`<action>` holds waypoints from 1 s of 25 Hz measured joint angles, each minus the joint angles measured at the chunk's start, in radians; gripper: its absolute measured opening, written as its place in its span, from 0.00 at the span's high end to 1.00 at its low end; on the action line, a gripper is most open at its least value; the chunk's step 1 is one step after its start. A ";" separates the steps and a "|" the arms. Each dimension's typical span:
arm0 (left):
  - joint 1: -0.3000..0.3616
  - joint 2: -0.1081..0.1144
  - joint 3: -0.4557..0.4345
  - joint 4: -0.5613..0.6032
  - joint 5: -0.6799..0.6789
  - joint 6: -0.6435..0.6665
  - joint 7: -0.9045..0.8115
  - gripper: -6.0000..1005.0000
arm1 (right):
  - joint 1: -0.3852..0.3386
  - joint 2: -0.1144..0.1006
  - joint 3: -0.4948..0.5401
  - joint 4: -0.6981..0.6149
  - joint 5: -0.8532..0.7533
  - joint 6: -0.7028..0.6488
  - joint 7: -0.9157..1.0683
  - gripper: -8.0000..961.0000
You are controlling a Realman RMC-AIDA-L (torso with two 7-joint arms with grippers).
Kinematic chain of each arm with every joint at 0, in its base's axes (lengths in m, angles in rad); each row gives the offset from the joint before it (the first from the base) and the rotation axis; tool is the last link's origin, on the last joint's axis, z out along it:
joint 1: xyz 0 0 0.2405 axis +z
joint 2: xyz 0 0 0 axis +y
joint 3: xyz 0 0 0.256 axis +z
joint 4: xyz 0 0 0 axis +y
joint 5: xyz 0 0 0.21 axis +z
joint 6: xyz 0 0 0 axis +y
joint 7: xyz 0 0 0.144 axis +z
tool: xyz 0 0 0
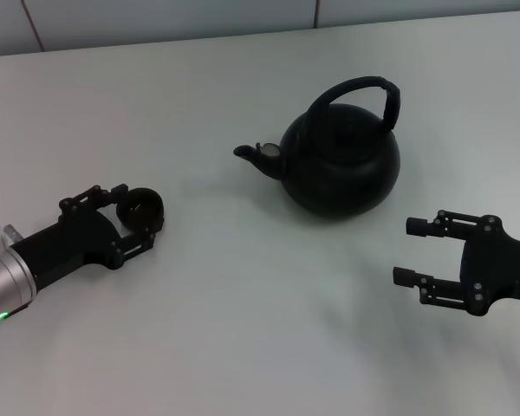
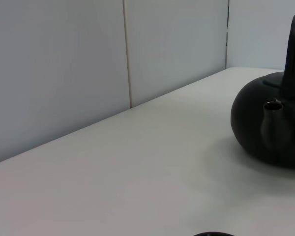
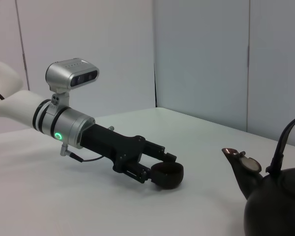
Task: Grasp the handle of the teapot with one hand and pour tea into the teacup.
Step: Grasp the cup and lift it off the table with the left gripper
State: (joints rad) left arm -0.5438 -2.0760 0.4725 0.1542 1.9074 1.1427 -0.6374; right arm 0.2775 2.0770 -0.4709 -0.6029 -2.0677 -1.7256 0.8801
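Note:
The matte-black teapot (image 1: pixel 340 165) stands on the white table right of centre, its spout (image 1: pixel 247 152) pointing left and its arched handle (image 1: pixel 364 89) upright. It also shows in the left wrist view, teapot (image 2: pixel 273 130), and in the right wrist view, teapot (image 3: pixel 278 204). The small black teacup (image 1: pixel 142 208) sits at the left between the fingers of my left gripper (image 1: pixel 137 213), which is shut on it; the right wrist view shows the teacup (image 3: pixel 166 176) in that gripper (image 3: pixel 162 169) low over the table. My right gripper (image 1: pixel 408 251) is open and empty, below and right of the teapot, apart from it.
The white table (image 1: pixel 243 329) stretches bare between the cup and the teapot. A pale panelled wall (image 2: pixel 88 64) runs along its far edge. The left arm's silver wrist and camera (image 3: pixel 71 73) rise behind the cup.

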 joint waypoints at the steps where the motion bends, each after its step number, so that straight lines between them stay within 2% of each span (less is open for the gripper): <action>1: -0.001 0.000 0.000 -0.002 -0.002 0.000 -0.001 0.19 | -0.001 0.000 0.000 0.000 0.000 0.000 0.000 0.29; 3: -0.002 -0.001 0.000 -0.006 -0.004 0.000 -0.001 0.19 | -0.001 0.000 0.000 0.000 0.000 0.000 0.000 0.29; 9: -0.005 -0.001 0.000 -0.009 -0.005 0.017 -0.001 0.31 | -0.003 0.000 0.000 0.000 0.000 -0.005 -0.003 0.29; 15: -0.041 -0.002 0.000 -0.050 0.002 0.076 0.008 0.30 | -0.005 0.000 0.001 0.000 0.000 -0.007 -0.004 0.29; 21: -0.077 -0.002 0.000 -0.107 0.005 0.066 0.038 0.29 | -0.009 0.000 0.003 0.000 0.004 -0.010 -0.005 0.29; 22: -0.103 -0.002 0.000 -0.152 0.009 0.044 0.072 0.28 | -0.009 0.000 0.003 0.000 0.006 -0.012 -0.005 0.29; 24: -0.103 -0.002 0.000 -0.152 0.009 0.044 0.072 0.28 | -0.010 0.000 0.003 -0.001 0.010 -0.016 -0.005 0.29; 25: -0.124 -0.004 -0.004 -0.182 0.010 0.021 0.087 0.28 | -0.010 0.000 0.003 -0.001 0.010 -0.019 -0.005 0.29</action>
State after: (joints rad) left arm -0.6673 -2.0795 0.4689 -0.0281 1.9171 1.1637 -0.5508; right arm 0.2670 2.0769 -0.4678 -0.6041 -2.0574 -1.7444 0.8752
